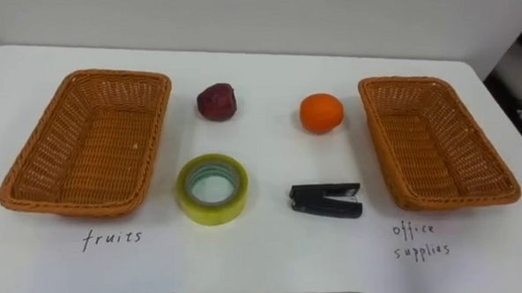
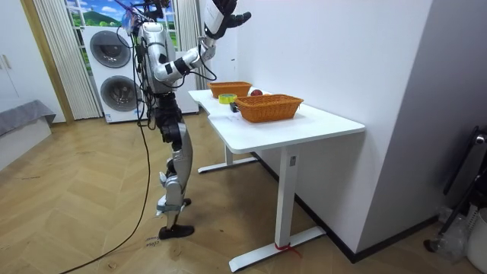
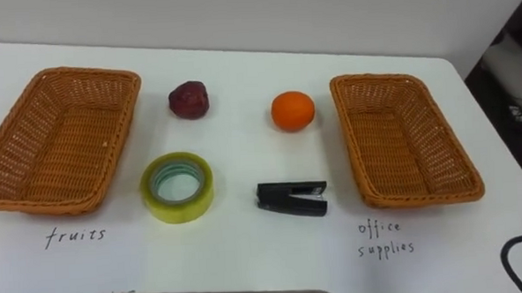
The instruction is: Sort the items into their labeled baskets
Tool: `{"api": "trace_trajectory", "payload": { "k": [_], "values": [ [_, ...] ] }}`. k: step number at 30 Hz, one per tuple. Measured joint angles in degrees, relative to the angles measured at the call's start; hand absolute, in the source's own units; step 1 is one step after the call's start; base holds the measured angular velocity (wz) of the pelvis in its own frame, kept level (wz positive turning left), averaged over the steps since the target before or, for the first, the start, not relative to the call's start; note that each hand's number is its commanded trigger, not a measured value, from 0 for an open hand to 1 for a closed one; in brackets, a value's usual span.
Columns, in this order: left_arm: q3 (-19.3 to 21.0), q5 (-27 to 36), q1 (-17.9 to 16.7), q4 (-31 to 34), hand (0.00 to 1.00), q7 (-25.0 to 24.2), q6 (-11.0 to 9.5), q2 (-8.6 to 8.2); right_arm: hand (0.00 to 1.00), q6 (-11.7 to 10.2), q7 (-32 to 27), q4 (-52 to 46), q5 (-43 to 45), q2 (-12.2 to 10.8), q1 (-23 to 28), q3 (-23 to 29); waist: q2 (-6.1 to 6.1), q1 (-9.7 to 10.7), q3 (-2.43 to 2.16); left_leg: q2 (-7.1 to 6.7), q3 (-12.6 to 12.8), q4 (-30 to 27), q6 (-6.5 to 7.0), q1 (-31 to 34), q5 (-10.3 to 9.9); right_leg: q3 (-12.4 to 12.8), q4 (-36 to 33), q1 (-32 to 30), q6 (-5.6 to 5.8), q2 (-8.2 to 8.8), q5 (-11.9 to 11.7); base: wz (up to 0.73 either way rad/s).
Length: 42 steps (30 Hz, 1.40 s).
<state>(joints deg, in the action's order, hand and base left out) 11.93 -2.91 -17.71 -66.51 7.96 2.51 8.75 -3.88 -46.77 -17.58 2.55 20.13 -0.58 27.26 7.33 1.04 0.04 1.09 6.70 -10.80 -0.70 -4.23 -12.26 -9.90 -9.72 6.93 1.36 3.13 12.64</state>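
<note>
Right hand, open, is raised high beside the table in the room view.

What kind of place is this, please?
Probably a room in a home, perhaps a laundry corner used for testing. It has two stacked washers, a curtain and a wood floor, with a white table against the wall.

Two handwritten labels in dark pen stand on the white tabletop, both near its front edge. The word "fruits" sits just in front of the left orange-brown rectangular wicker basket. The words "office supplies", on two lines, sit just in front of the right wicker basket of the same kind.
</note>
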Motion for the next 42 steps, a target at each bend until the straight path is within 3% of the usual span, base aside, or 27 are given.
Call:
{"api": "trace_trajectory", "payload": {
  "k": [4, 12, 20, 24, 34, 40, 42],
  "values": [
    [-0.4, -0.1, 0.28, -0.25, 0.0, -0.15, 0.1, -0.07, 0.0, 0.08, 1.55, -1.82, 0.19, 0.0, -1.76, -2.22, -0.29, 0.11, -0.04, 0.02, -0.49, 0.0, -0.01, 0.2, 0.0, -0.47, -0.2, -0.11, 0.0, 0.0, -0.01, 0.07],
    [-0.11, -1.76, 0.43, -0.16, 0.0, -2.27, 0.09, -0.09, 0.0, 0.19, 10.32, -4.63, 0.38, 0.1, -4.12, -6.14, -1.34, -0.82, -0.05, 0.2, -0.73, -0.11, -0.03, 0.14, -0.01, -1.11, -1.0, -0.32, 0.0, 0.0, -0.01, 0.02],
    [0.16, -1.82, 0.6, -0.25, 0.0, -3.92, 0.06, -0.09, 0.0, 0.24, 16.15, -5.72, 0.38, 0.4, -4.22, -8.4, -1.33, -1.46, -0.09, 0.22, -0.7, -0.19, -0.07, 0.64, 0.02, -1.31, -1.01, -0.12, -0.02, 0.0, -0.03, 0.0],
    [0.15, -3.02, 1.49, -0.23, 0.0, -4.99, 0.06, 0.03, 0.0, 0.32, 22.38, -5.66, 0.31, 0.67, -4.47, -10.44, -1.11, -1.52, 0.01, 0.23, -0.66, -0.43, -0.07, 0.68, 0.02, -1.28, -1.01, -0.11, -0.04, 0.01, -0.05, 0.0],
    [0.05, -4.06, 1.96, 0.0, 0.0, -6.37, 1.07, 0.96, 0.0, 4.93, 35.4, -5.63, 0.49, 1.11, -5.67, -14.05, 0.45, -2.87, 0.15, 0.26, -0.69, -0.73, -0.07, 1.46, 0.02, -1.25, -1.02, -0.65, -0.14, -0.02, -0.12, 0.0],
    [-1.67, -4.06, 2.07, 0.18, 0.0, -6.48, 1.27, 0.97, 0.0, 5.44, 42.06, -3.67, 0.26, 2.33, -5.7, -18.74, 0.56, -3.32, 0.14, 0.31, -0.77, -0.98, -0.07, 1.77, 0.02, -1.35, -1.02, -1.08, -0.23, -0.03, -0.31, 0.0],
    [-1.67, -4.07, 2.42, 0.21, 0.0, -7.33, 1.45, 1.1, 0.0, 6.71, 45.28, -3.51, -0.12, 2.41, -5.7, -19.46, 0.47, -3.34, 0.18, 0.33, -0.76, -0.99, -0.07, 1.92, 0.02, -1.33, -1.03, -1.27, -0.26, -0.03, -0.33, 0.0]
  ]
}}
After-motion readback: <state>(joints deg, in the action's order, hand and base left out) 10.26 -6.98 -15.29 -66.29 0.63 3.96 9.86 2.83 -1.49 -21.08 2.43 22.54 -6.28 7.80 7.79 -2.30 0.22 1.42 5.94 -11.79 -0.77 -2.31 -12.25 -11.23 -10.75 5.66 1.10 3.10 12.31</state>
